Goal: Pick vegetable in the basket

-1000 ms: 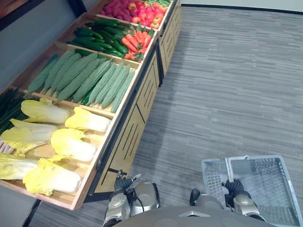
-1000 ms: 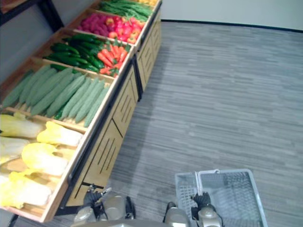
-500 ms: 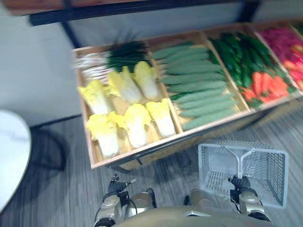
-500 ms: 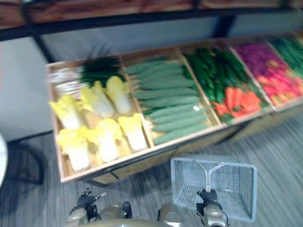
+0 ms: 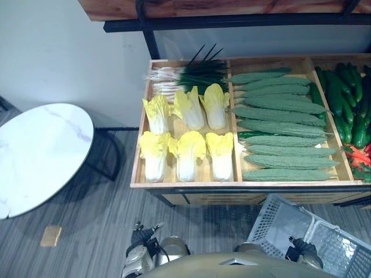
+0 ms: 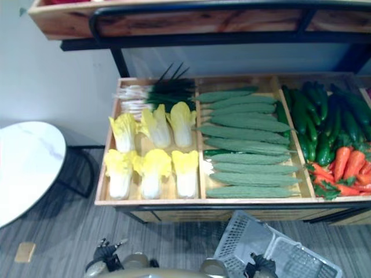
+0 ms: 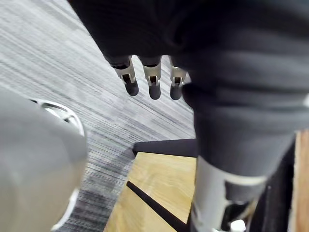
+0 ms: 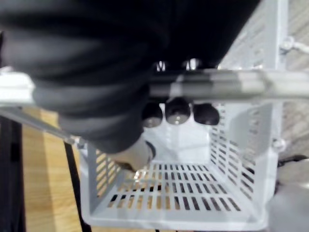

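Observation:
A grey mesh basket (image 5: 276, 223) hangs low in front of the wooden produce stand (image 5: 191, 185). My right hand (image 8: 176, 111) is shut on the basket's handle (image 8: 227, 84), and the basket's floor (image 8: 178, 195) holds nothing. The stand's bins hold pale yellow cabbages (image 5: 188, 153), scallions (image 5: 185, 75), long bumpy green gourds (image 5: 284, 142), dark cucumbers (image 5: 348, 98) and carrots (image 6: 348, 168). My left hand (image 7: 153, 86) hangs beside the stand's wooden side with straight fingers and holds nothing.
A round white marble table (image 5: 35, 153) stands to the left of the stand. A small wooden block (image 5: 51, 236) lies on the grey striped floor below it. A wooden upper shelf on a black frame (image 5: 232, 22) overhangs the back of the bins.
The camera has swung round from looking along the stand to facing its cabbage end. The basket stays in my right hand, and my left hand stays low.

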